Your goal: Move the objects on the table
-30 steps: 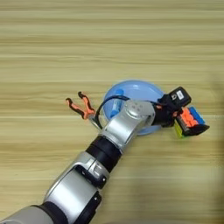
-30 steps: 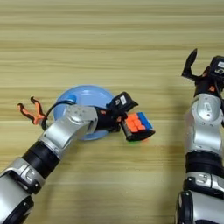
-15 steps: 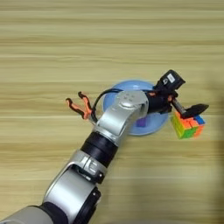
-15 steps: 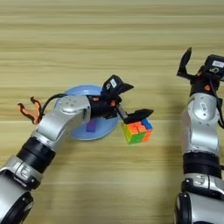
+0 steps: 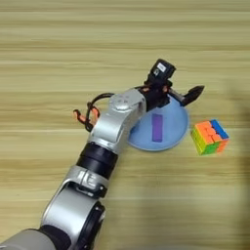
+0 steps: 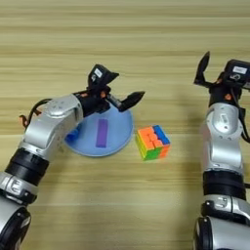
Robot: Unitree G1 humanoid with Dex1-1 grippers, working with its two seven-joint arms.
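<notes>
The left pincer point(image 6: 119, 90) is hanging wide open and holding nothing over the far edge of the blue plate point(image 6: 122, 134), the puzzle cube point(image 6: 153, 142) is sitting on the counter point(image 6: 146, 39) just beside the plate, and the purple block point(image 6: 101, 132) is lying on the plate pointing away from the robot.

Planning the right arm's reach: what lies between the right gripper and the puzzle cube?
Only bare table, in the right eye view, between right gripper and puzzle cube.
</notes>
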